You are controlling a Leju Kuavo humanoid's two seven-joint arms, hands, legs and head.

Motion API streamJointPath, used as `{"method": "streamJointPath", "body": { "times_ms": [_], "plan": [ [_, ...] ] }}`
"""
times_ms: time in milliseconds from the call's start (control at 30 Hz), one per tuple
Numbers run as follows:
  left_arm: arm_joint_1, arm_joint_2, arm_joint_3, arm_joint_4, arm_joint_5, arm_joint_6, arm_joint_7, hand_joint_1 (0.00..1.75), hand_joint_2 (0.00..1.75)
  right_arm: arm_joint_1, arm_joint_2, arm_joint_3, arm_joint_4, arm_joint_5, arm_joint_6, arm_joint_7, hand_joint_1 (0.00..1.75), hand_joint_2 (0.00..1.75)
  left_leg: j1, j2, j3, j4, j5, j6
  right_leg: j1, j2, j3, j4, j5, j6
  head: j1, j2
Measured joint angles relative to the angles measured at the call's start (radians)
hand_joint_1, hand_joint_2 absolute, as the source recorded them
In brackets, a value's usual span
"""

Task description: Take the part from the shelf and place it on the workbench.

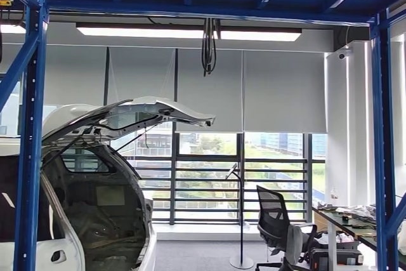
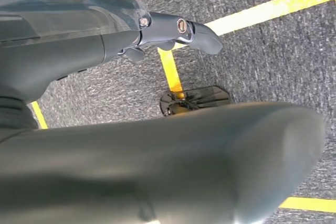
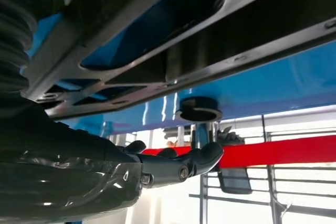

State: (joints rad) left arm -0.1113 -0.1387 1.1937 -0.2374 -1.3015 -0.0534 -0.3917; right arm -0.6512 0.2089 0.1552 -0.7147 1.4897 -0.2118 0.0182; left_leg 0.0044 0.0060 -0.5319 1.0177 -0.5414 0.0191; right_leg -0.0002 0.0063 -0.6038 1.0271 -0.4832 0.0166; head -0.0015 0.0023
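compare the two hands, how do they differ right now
The left hand hangs over grey carpet with yellow floor tape, while the right hand is raised beneath a dark perforated part on the blue shelf. The left touches nothing; whether the right touches the part is unclear. Both show dark fingers stretched out, holding nothing.

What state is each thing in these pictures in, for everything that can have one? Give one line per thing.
Car tailgate: raised open.
Window blinds: lowered partway.
Ceiling lights: on.
Office chair: unoccupied.
Left hand: holds nothing, hanging over the floor.
Right hand: under a dark part, grip unclear.
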Motion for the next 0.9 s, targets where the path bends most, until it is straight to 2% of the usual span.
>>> {"method": "streamJointPath", "body": {
  "times_ms": [233, 667, 800, 900],
  "plan": [
    [-0.003, 0.0, -0.008, 0.0, -0.005, 0.013, -0.004, 0.0, 0.0, -0.014, -0.015, 0.0, 0.047, -0.088, 0.002, -0.025, 1.75, 1.75, 0.0, 0.0, 0.0, 0.0, 0.0, 0.0, 0.0, 0.0, 0.0, 0.0, 0.0, 0.0, 0.0, 0.0],
    [-0.006, 0.0, -0.016, 0.0, -0.006, 0.02, -0.026, 0.0, 0.0, -0.022, -0.042, -0.001, 0.065, -0.116, 0.003, -0.033, 1.75, 1.75, 0.0, 0.0, 0.0, 0.0, 0.0, 0.0, 0.0, 0.0, 0.0, 0.0, 0.0, 0.0, 0.0, 0.0],
    [-0.007, 0.0, -0.023, 0.0, -0.006, 0.024, -0.045, 0.0, 1.75, -0.02, -0.052, -0.001, 0.06, -0.124, 0.002, -0.031, 1.75, 1.75, 0.0, 0.0, 0.0, 0.0, 0.0, 0.0, 0.0, 0.0, 0.0, 0.0, 0.0, 0.0, 0.0, 0.0],
    [-0.007, 0.0, -0.026, 0.0, -0.001, 0.026, -0.052, 0.0, 1.75, -0.016, -0.058, -0.001, 0.049, -0.125, 0.001, -0.031, 1.75, 1.75, 0.0, 0.0, 0.0, 0.0, 0.0, 0.0, 0.0, 0.0, 0.0, 0.0, 0.0, 0.0, 0.0, 0.0]
  ]
}}
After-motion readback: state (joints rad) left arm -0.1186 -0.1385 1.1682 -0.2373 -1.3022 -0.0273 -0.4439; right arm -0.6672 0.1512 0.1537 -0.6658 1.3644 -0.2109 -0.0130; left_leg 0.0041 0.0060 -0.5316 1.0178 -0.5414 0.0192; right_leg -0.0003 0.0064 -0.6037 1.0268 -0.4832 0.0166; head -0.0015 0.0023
